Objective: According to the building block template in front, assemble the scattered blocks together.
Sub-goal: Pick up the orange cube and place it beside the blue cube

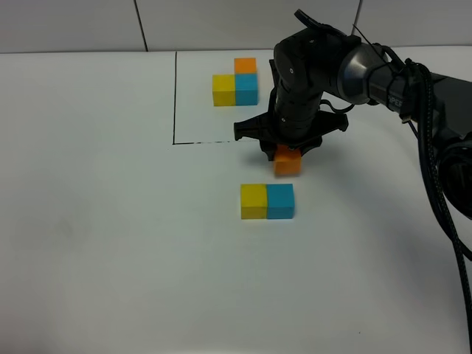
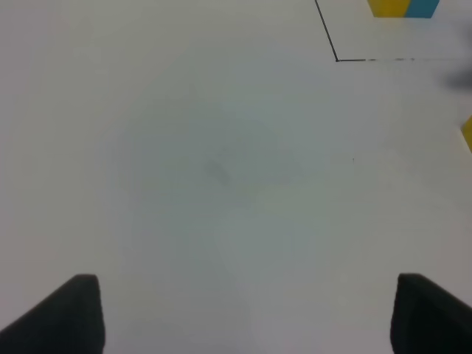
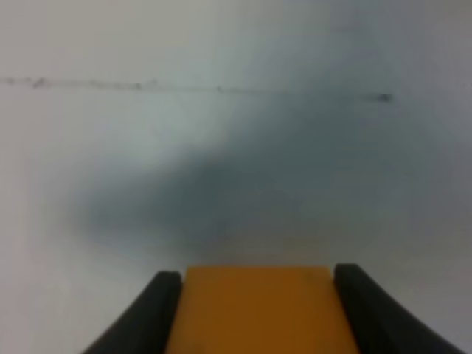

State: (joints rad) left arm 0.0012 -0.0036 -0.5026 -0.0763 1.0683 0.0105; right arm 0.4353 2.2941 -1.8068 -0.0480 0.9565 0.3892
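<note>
**Exterior high.** The building block template [image 1: 236, 82] sits toward the far side of the white desk [image 1: 110, 243]. It is a yellow and a blue cube side by side, with an orange cube behind the blue one. A thin black frame line [image 1: 175, 96] runs down the template's left and turns along its near side. The right arm [image 1: 354, 66] reaches in from the template's right. Its right end effector [image 1: 284, 156] points down just outside the near frame line, clenched on the orange cube [image 1: 288, 164]. Nearer the camera than the template, and nearer than the held cube, the loose yellow cube [image 1: 254, 201] and blue cube [image 1: 280, 201] lie touching, yellow on the left. The orange cube is close behind the blue one. Whether it touches the blue cube or the desk cannot be told. The left end effector does not show in this view.

**Left wrist.** The left end effector [image 2: 254, 313] is released. Its two dark fingertips [image 2: 77, 313] stand wide apart over bare desk with nothing between them. Far from them, the template's yellow and blue fronts [image 2: 404, 7] show at the edge of the picture, beside the corner of the frame line [image 2: 336, 59]. A sliver of the loose yellow cube [image 2: 467, 133] shows on the near side of that line.

**Right wrist.** The orange cube [image 3: 258, 313] fills the gap between two dark fingers [image 3: 151, 313], gripped on both sides. The view is blurred. The template's frame line [image 3: 147, 86] crosses the desk beyond the cube.
</note>
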